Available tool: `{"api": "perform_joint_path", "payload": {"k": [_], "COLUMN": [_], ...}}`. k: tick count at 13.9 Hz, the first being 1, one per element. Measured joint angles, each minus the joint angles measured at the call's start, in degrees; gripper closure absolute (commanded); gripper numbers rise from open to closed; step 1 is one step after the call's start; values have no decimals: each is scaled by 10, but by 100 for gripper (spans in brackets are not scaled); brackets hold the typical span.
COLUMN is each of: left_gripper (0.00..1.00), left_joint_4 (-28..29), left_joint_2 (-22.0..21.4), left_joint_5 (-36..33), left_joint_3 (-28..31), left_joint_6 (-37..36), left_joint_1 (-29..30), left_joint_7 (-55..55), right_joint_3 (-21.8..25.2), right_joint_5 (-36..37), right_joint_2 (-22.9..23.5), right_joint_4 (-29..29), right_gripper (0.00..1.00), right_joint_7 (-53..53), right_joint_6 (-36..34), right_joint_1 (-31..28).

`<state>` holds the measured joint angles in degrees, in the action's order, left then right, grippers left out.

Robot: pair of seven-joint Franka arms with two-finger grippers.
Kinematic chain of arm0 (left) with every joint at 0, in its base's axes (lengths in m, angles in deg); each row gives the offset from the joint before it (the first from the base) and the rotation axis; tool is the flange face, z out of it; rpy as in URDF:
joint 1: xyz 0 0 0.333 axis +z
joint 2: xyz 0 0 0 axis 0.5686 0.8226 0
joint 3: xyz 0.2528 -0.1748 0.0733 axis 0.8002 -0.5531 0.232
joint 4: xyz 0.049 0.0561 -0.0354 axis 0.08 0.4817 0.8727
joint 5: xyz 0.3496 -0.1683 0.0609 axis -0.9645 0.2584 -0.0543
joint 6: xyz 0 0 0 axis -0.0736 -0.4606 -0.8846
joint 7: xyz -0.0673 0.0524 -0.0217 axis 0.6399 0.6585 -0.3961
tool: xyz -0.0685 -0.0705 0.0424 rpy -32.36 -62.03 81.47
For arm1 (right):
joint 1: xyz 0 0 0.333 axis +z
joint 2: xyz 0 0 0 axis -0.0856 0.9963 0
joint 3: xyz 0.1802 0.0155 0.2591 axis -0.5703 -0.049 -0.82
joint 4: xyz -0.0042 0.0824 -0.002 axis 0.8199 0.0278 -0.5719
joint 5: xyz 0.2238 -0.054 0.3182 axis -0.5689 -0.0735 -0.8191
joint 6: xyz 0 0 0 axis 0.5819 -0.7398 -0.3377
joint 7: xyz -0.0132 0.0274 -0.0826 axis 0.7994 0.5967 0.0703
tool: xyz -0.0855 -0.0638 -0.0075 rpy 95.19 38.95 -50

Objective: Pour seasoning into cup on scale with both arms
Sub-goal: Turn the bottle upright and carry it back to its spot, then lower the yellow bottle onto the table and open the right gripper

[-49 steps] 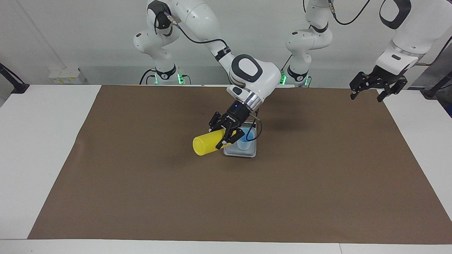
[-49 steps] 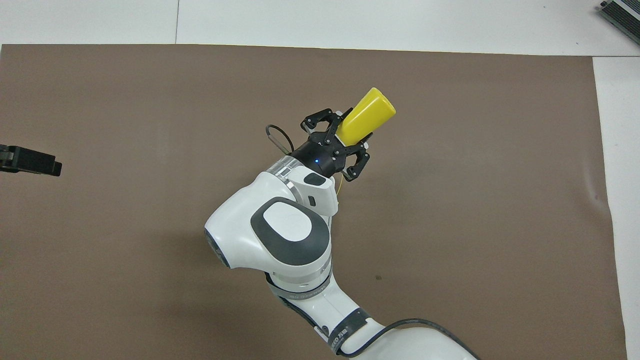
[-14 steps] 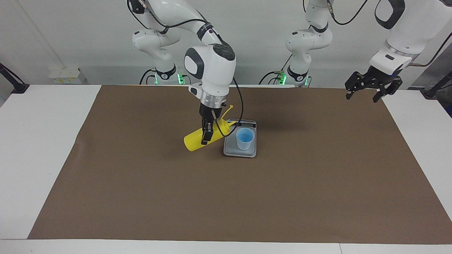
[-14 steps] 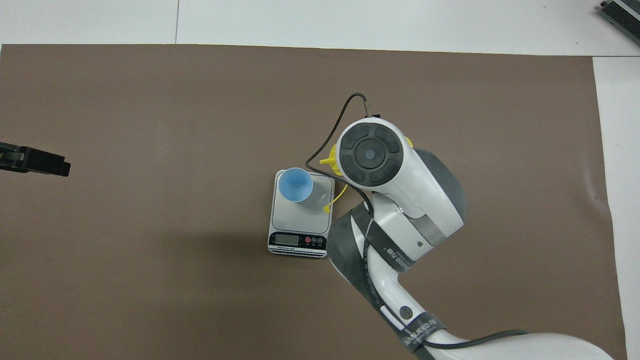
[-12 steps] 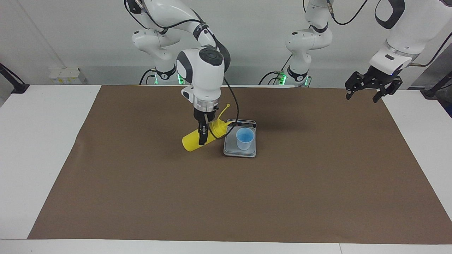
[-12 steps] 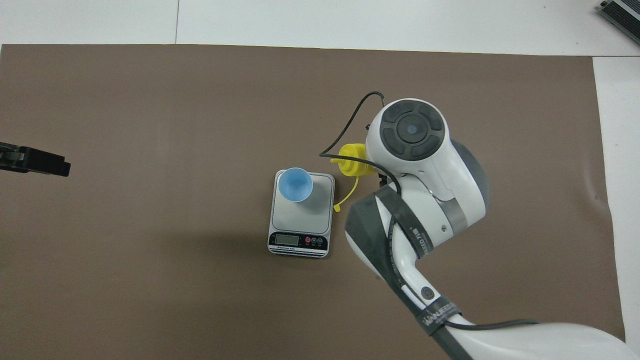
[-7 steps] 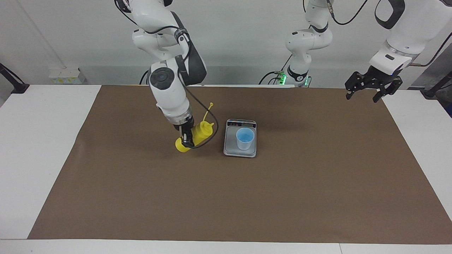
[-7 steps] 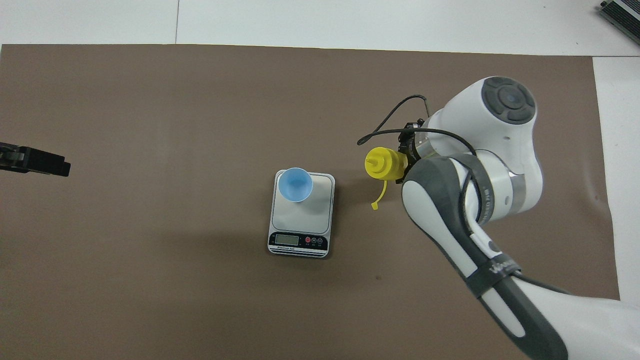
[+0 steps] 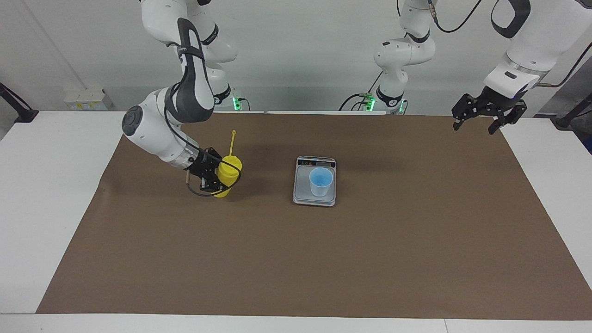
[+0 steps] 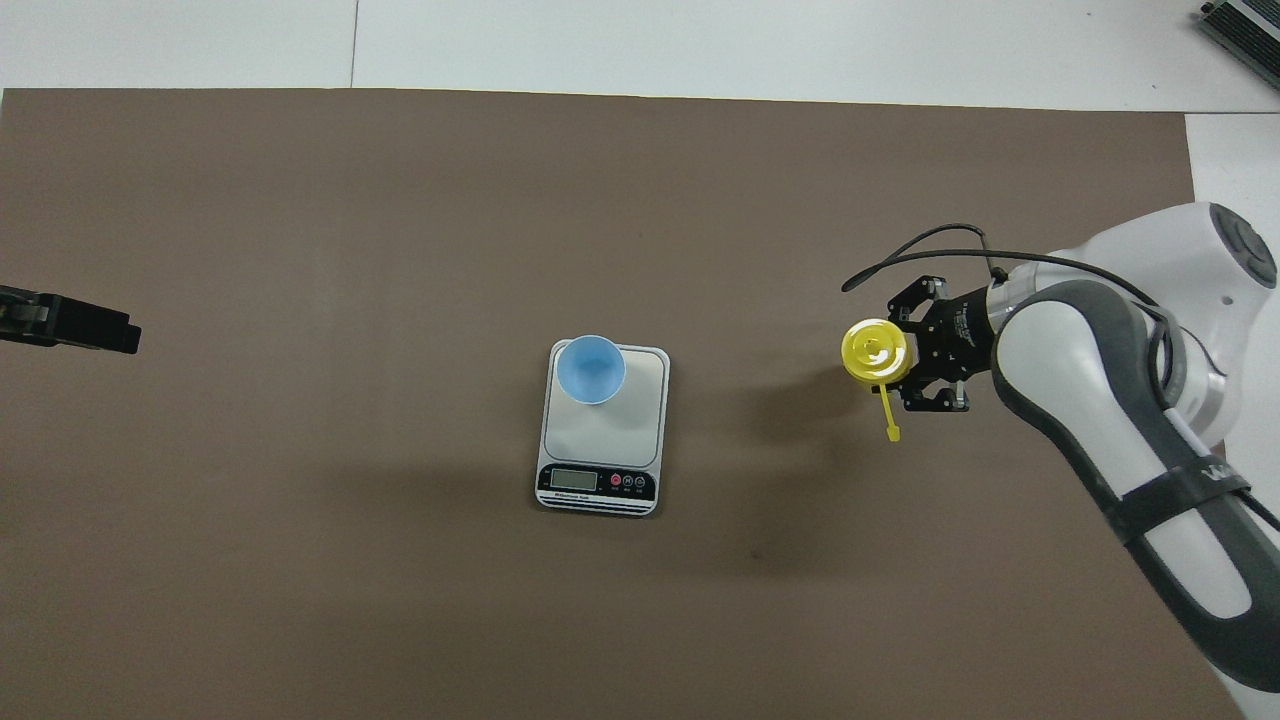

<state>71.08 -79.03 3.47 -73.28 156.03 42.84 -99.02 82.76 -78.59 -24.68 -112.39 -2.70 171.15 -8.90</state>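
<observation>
No more tipping over the scale (image 9: 303,198): a second ago held the bottle (image 9: 226,178) slanted beside the platform, now holds it upright, well off toward the right arm's end of the desk (image 9: 55,185), on or just above the brown mat (image 9: 370,259). Reads as pouring finished and the bottle being put back. Little seems left but letting go and pulling away.

Clamps the right fingers (image 9: 209,184) on the bottle's side, one on each flank in the overhead view, the cap strap sticking up just past them. Keeps the left fingers (image 9: 462,113) spread open and empty, waiting in the air over the mat's corner at the left arm's end, unmoved over these seconds.

Leaves the scale (image 10: 625,420) well apart from both sets of fingers, between them, with the blue cup (image 9: 320,181) upright on the platform, as before.

Cannot tell whether the bottle's base touches the mat. Cannot make out any seasoning inside the cup (image 10: 590,368), nor the scale's reading. Shows only the tip of the left fingers at the overhead view's edge.
</observation>
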Motion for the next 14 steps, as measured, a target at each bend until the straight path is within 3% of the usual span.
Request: {"api": "perform_joint_path", "payload": {"k": [3, 4, 5, 11, 14], "left_gripper": [0, 0, 0, 0, 0], "left_joint_4": [2, 2, 2, 3, 3], "left_joint_2": [0, 0, 0, 0, 0], "left_joint_5": [0, 0, 0, 0, -8], "left_joint_3": [0, -1, -1, -1, -2], "left_joint_6": [0, 0, 0, 0, -9], "left_joint_1": [0, 0, 0, -1, -1], "left_joint_7": [0, 0, 0, 0, 0], "right_joint_3": [0, 0, 0, 2, 3], "right_joint_5": [-61, -70, -74, -64, 16], "right_joint_2": [-4, -4, -5, -22, -35], "right_joint_4": [-33, -43, -48, -51, -38], "right_gripper": [100, 33, 0, 0, 0], "right_joint_7": [98, 122, 131, 142, 184], "right_joint_6": [0, 0, 0, 6, 8], "right_joint_1": [-39, -47, -50, -52, -69]}}
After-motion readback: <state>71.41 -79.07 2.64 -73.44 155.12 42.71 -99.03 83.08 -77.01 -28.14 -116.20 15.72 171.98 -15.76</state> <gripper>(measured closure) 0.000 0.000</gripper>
